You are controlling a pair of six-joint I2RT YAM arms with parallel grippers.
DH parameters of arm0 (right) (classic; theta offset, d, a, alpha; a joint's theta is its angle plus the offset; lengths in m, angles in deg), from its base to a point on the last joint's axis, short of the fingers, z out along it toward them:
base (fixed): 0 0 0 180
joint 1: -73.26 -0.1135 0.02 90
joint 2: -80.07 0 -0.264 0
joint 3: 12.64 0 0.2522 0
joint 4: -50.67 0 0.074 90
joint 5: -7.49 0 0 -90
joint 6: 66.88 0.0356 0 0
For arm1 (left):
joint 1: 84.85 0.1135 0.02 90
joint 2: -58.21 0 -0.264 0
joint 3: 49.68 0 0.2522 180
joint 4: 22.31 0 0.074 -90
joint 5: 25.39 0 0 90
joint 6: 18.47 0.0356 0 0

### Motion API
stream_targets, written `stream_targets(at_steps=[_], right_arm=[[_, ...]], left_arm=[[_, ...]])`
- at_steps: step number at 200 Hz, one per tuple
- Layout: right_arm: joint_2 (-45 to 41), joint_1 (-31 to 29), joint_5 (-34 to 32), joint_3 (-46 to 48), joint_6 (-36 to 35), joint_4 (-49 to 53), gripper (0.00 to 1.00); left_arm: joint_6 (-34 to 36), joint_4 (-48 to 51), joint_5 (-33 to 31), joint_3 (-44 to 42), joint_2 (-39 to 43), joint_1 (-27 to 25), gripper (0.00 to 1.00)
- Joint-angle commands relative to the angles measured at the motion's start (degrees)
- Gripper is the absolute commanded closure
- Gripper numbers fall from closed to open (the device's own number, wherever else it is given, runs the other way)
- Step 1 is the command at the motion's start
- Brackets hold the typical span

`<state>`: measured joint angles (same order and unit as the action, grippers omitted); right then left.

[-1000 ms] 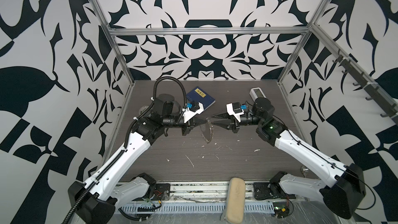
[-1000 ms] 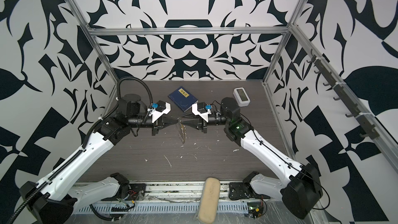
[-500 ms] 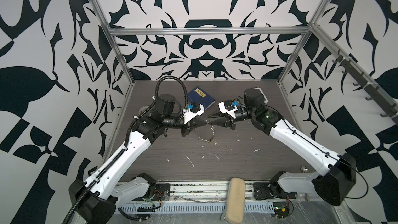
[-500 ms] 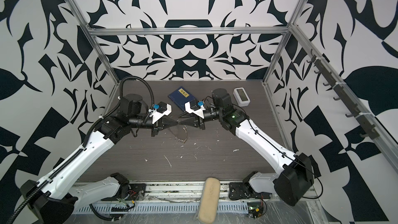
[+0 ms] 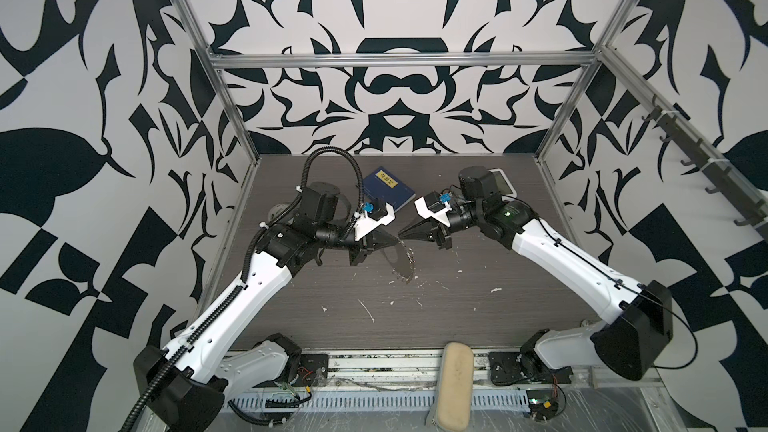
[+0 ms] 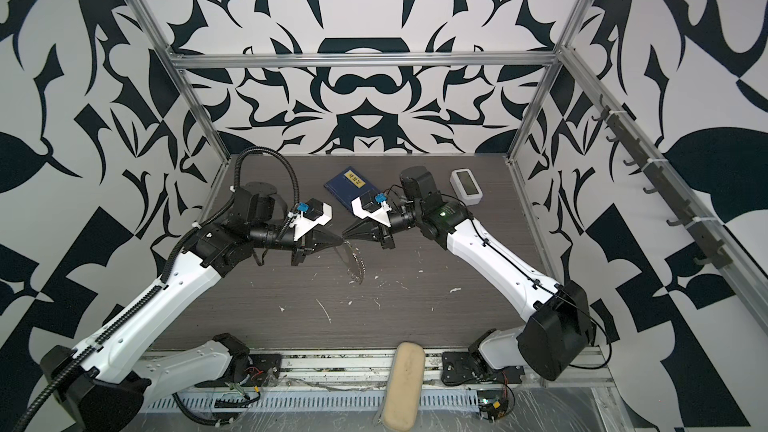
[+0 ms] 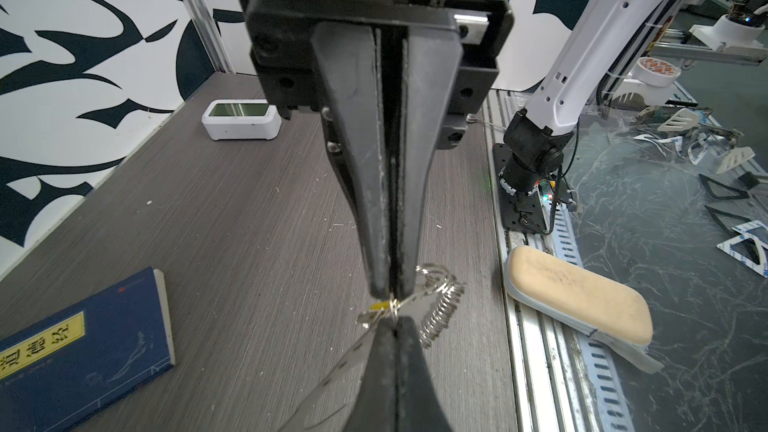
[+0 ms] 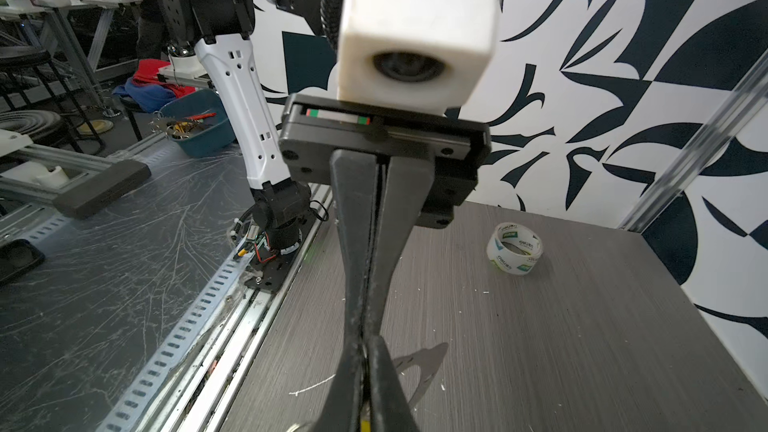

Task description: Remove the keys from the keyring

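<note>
The keyring point(image 5: 406, 261) point(image 6: 356, 264) hangs above the table between the two gripper tips, which meet nose to nose. In the left wrist view its coil of small silver rings point(image 7: 442, 313) trails beside the tips. My left gripper point(image 5: 392, 239) point(image 6: 340, 243) point(image 7: 390, 322) is shut on the keyring's wire. My right gripper point(image 5: 400, 236) point(image 6: 345, 237) point(image 8: 365, 340) is shut on the keys. A sliver of the yellow tag point(image 8: 364, 423) shows between its fingers. In the left wrist view the keys point(image 7: 379, 306) poke out beside the right gripper's tip.
A blue book point(image 5: 388, 193) point(image 7: 83, 347) lies at the back of the table. A white clock point(image 6: 465, 184) point(image 7: 241, 118) stands at the back right. A tape roll point(image 8: 514, 253) sits by the left wall. A beige pad point(image 5: 453, 384) rests on the front rail.
My right arm has swung left, bringing its gripper tip up to the left gripper's tip. Its jaws have closed on the keys. The left gripper has held still, shut.
</note>
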<state>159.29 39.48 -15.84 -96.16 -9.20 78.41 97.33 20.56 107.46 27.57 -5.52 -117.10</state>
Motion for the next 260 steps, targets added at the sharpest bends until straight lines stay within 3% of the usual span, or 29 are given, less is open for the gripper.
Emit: stream_targets(at_steps=[1,36,55,87,98,115,130,216,260], right_arm=[[-0.5,0.1,2.0,-2.1,-1.2,2.3,0.9],[0.1,0.0,1.7,-2.5,-2.3,4.1,0.91],[0.4,0.1,1.5,-2.8,-3.0,5.2,1.0],[0.2,0.1,1.6,-2.7,-3.1,5.3,1.0],[-0.4,0.1,3.1,-1.8,-1.6,2.7,1.0],[-2.0,0.1,3.3,1.7,4.1,-6.8,1.0],[-3.7,0.1,2.5,5.7,10.9,-17.3,1.0],[-3.5,0.1,-11.1,20.9,43.8,-75.9,1.0],[0.0,0.2,-17.1,22.1,53.6,-93.9,1.0]], left_arm=[[1.2,0.3,2.0,2.8,-0.2,0.2,1.0],[0.9,0.1,2.5,3.0,-0.4,0.2,1.0],[0.8,-0.2,2.6,3.0,-0.4,0.2,1.0],[0.0,-2.9,1.1,1.6,0.4,0.2,1.0],[-1.4,-6.7,0.1,-0.3,1.6,0.2,0.82],[-4.0,-13.0,-0.3,-3.5,4.0,0.6,0.71],[-6.2,-16.5,0.6,-5.0,5.4,1.6,0.68],[-18.4,-33.0,10.6,-10.2,8.0,6.7,0.65],[-22.8,-39.9,11.1,-11.6,8.0,7.2,0.65]])
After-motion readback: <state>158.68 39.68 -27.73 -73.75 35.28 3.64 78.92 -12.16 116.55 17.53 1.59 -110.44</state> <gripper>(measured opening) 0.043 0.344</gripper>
